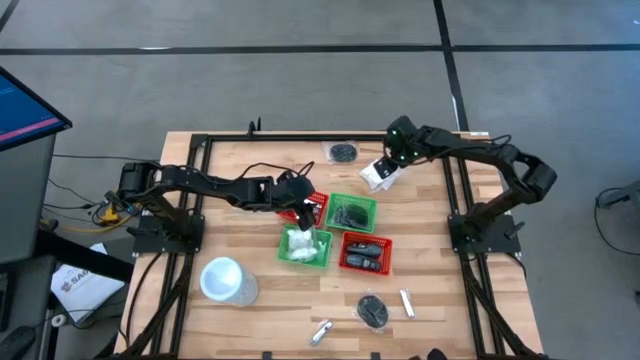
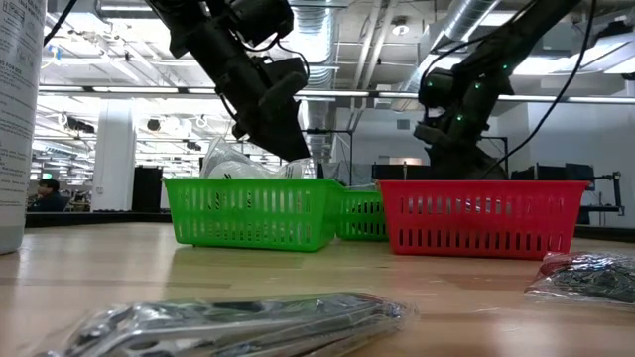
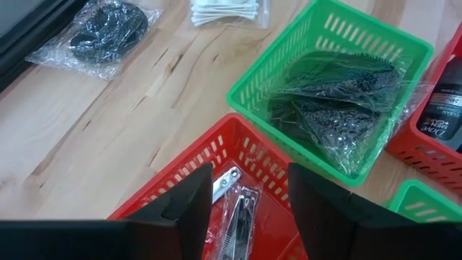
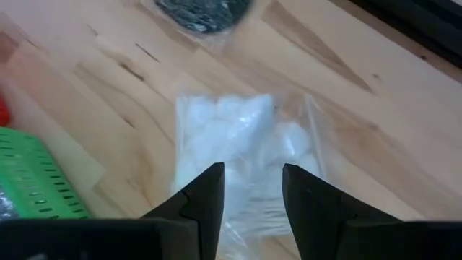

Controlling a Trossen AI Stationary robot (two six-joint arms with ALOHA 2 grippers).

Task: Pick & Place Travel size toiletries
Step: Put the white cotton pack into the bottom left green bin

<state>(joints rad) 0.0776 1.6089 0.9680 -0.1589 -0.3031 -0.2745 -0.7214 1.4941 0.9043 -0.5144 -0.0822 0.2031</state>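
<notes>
While four small square plastic baskets sit clustered mid-surface as sorting bins, the right gripper (image 4: pixel 251 189) hangs directly over a white crinkly packet in clear wrap (image 4: pixel 242 141) lying on the pale wooden surface (image 1: pixel 250 320) near its far edge. Its fingers stand apart, straddling the packet on either side without closing on it, which looks like the lining-up before a pick. Just beyond that packet lies a black round bundle in clear wrap (image 1: pixel 342 152), loose on the wood.

Over the basket cluster, the left gripper (image 3: pixel 247 196) hovers with its fingers partly open and nothing between them, directly above a red basket (image 3: pixel 189 167) that holds slim silvery clippers in clear wrap (image 3: pixel 235 206); I judge it has nothing left to carry there. Beside it, a green basket (image 3: pixel 254 72) holds dark bundles in wrap. More items wait loose near the front edge: another black round bundle (image 1: pixel 374 312) and two short silvery pieces (image 1: pixel 407 303). A large white round cup (image 1: pixel 223 279) stands apart at the left.
</notes>
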